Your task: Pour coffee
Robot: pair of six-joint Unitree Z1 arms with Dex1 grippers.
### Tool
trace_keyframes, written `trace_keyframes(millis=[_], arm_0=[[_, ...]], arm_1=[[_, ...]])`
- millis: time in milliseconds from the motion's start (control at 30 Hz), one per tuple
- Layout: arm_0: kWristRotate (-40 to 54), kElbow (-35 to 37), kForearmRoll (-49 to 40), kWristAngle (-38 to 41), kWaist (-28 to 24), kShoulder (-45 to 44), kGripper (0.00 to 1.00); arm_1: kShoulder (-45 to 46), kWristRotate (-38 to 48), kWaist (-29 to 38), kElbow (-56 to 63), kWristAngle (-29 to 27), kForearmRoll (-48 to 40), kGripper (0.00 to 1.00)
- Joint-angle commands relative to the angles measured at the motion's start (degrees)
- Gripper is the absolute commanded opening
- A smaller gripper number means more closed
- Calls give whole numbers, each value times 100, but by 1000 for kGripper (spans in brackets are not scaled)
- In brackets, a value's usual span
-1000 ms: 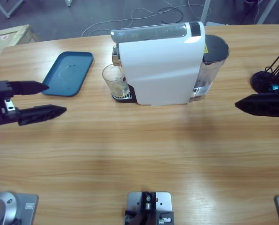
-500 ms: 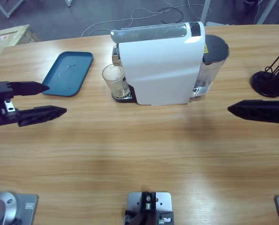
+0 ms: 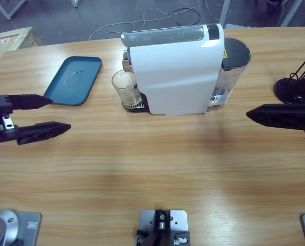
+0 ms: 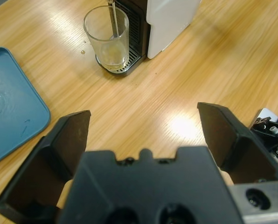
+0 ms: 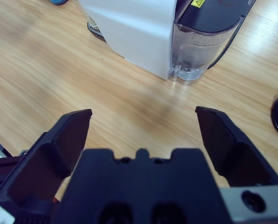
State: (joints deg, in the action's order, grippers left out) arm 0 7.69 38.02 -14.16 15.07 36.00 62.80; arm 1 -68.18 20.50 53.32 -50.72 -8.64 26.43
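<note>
A clear glass tumbler stands on the drip grate under the spout of the white coffee machine. The coffee is a shallow pale amber layer in the glass's bottom, and a thin line runs down into it from the spout. My left gripper hovers open and empty at the table's left, well short of the glass. At the right edge, my right gripper is open and empty and faces the machine's tank side.
A blue tray lies left of the machine, just beyond the left gripper. A black round base with cables sits at the far right. A cardboard box is at the back left corner. Bare wood spans the table's front.
The right gripper has slid a little leftward toward the machine. The left gripper has shifted slightly toward the table's front and left. Glass and machine have not moved.
</note>
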Motion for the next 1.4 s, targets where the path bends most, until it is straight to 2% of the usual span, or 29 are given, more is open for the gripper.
trace_keyframes(millis=[33,1400], arm_0=[[74,-208,-213,84,57,-166,1000],[83,-253,-25,6,57,108,1000]], arm_1=[[-25,-63,65,205,47,-33,1000],[-368,16,65,361,352,-331,1000]])
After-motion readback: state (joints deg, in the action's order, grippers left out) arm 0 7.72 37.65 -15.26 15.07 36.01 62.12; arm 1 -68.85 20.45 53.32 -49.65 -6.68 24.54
